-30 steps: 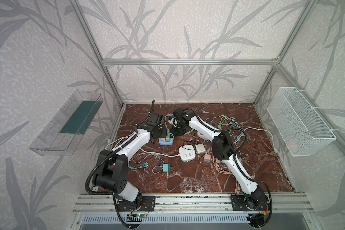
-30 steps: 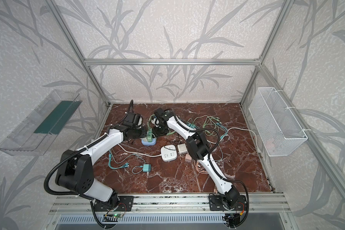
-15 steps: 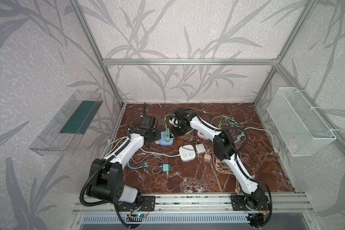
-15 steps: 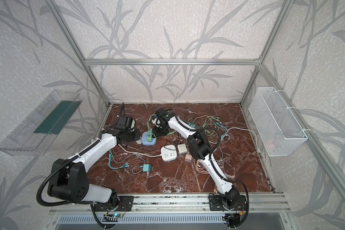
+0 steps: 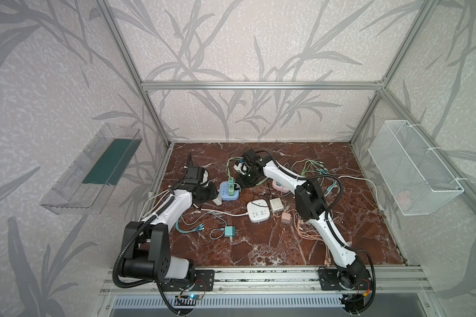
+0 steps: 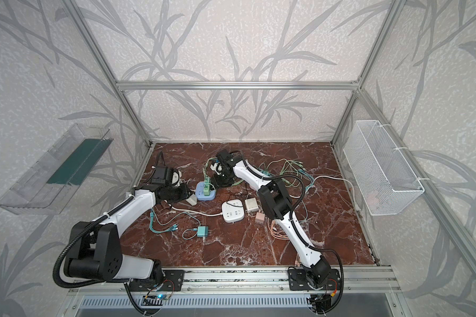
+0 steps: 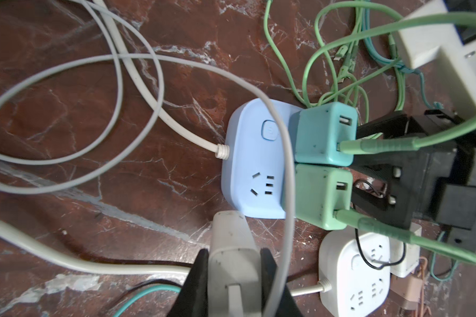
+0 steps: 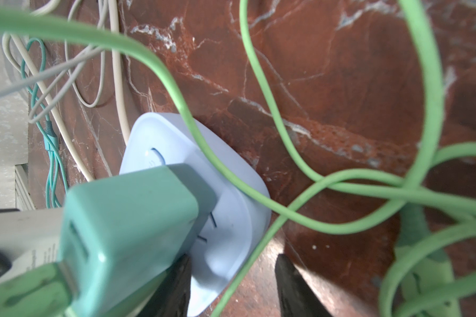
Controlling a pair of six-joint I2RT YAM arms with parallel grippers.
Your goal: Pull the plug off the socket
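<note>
Grips the white plug in the clenched left gripper, out of the blue socket and just beside its edge, over the tabletop. Shows bare slots on the socket's face beside a teal charger and a green charger, both plugged in. Holds the right gripper parted near the socket, clamping nothing, with a green cable between its fingers.

On the marble desk, blue socket block with green plugs upright in its top. Just left of the block, left claw, a white plug at its tip. Just behind and right of the block, right claw, low among green cables. Right of the block and nearer, a white power strip.
</note>
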